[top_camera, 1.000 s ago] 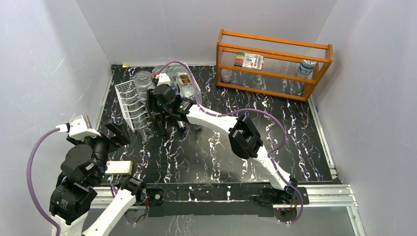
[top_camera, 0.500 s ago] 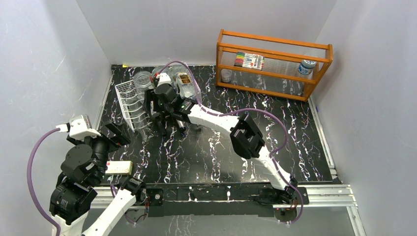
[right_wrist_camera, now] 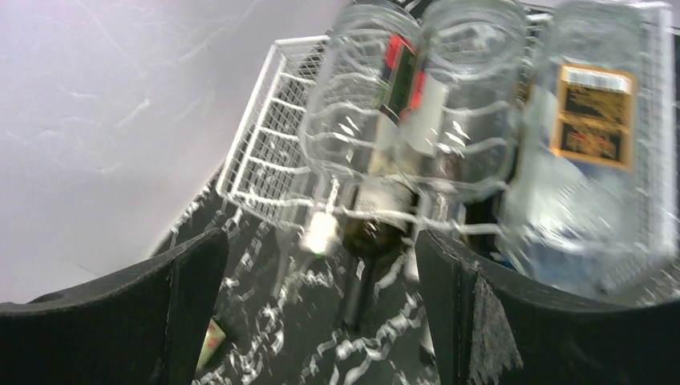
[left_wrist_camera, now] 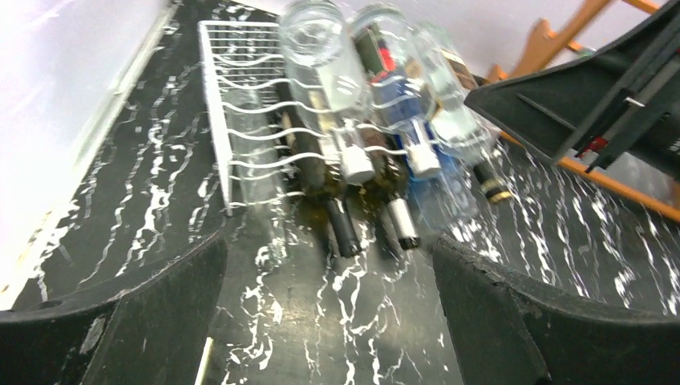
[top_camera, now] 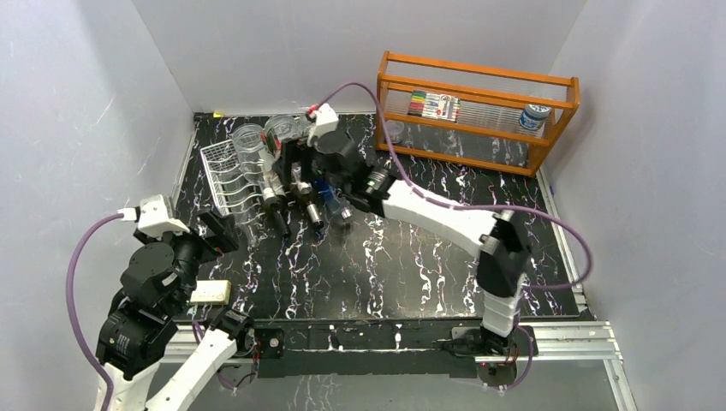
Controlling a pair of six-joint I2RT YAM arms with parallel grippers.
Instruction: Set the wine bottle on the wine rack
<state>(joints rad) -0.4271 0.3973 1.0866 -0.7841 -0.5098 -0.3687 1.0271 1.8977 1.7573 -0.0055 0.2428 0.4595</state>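
The white wire wine rack (top_camera: pixel 221 174) stands at the back left of the table. A dark wine bottle (top_camera: pixel 276 208) with a black-capped neck lies in its lower row, neck sticking out toward the front. It also shows in the left wrist view (left_wrist_camera: pixel 335 210) and the right wrist view (right_wrist_camera: pixel 375 233). My right gripper (top_camera: pixel 296 169) hovers open above and in front of the racked bottles, holding nothing (right_wrist_camera: pixel 321 321). My left gripper (left_wrist_camera: pixel 329 321) is open over bare table in front of the rack (left_wrist_camera: pixel 240 120), also empty.
Several clear and dark bottles (left_wrist_camera: pixel 377 88) fill the rack (right_wrist_camera: pixel 273 152). An orange wooden shelf (top_camera: pixel 476 111) with pens and a jar stands at the back right. A small white box (top_camera: pixel 208 292) lies near the left arm. Grey walls close in on three sides.
My right gripper has opened, let go of the wine bottle in the rack and pulled back up and to the right, its elbow swinging right. The left arm shifted slightly.
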